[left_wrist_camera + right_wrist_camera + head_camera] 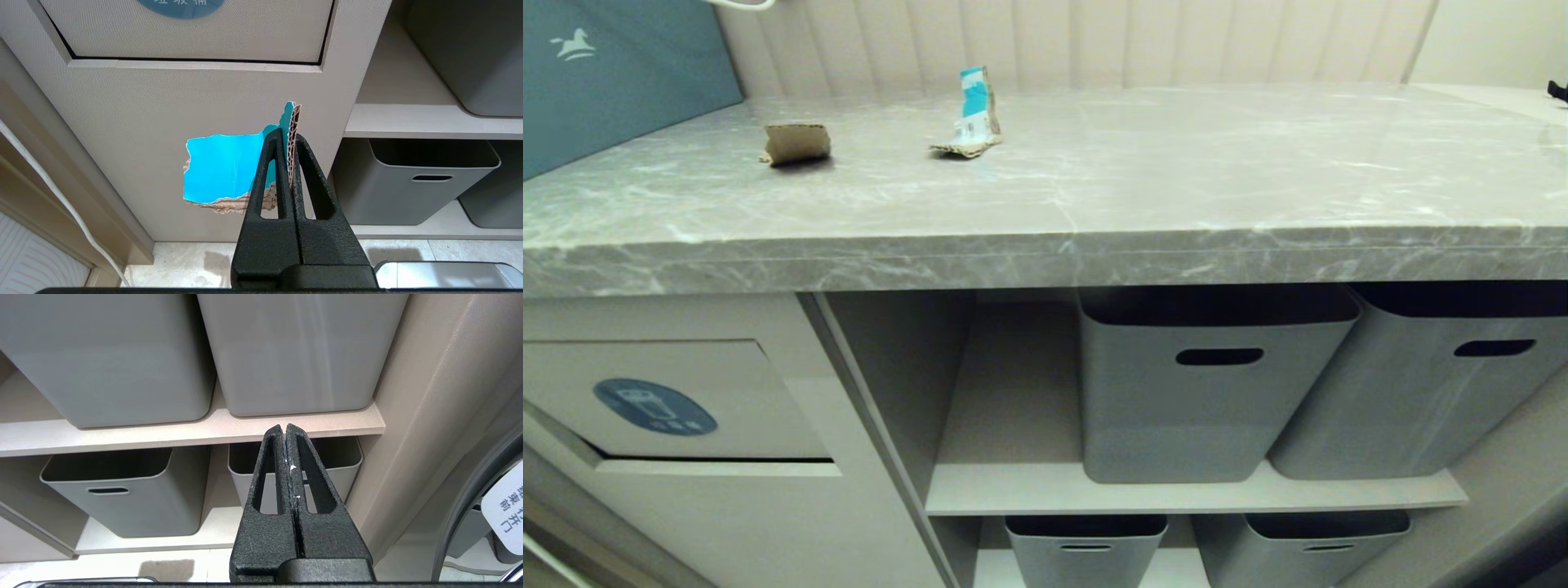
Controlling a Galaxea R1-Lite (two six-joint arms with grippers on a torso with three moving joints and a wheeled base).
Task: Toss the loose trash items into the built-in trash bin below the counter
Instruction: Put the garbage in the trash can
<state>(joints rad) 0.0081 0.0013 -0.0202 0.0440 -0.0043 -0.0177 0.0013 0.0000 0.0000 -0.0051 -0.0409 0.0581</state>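
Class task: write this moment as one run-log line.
left gripper: shut on teal-faced scrap, before bin flap | right gripper: shut, empty | counter: brown scrap, printed scrap

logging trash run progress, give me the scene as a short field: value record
held scrap: teal-faced cardboard scrap, pinched in left gripper
left gripper position: low, in front of the cabinet below the flap
right gripper: shut, empty, facing the grey baskets
on counter: curled brown cardboard; folded teal-and-white carton piece
trash bin flap: blue sticker, looks closed
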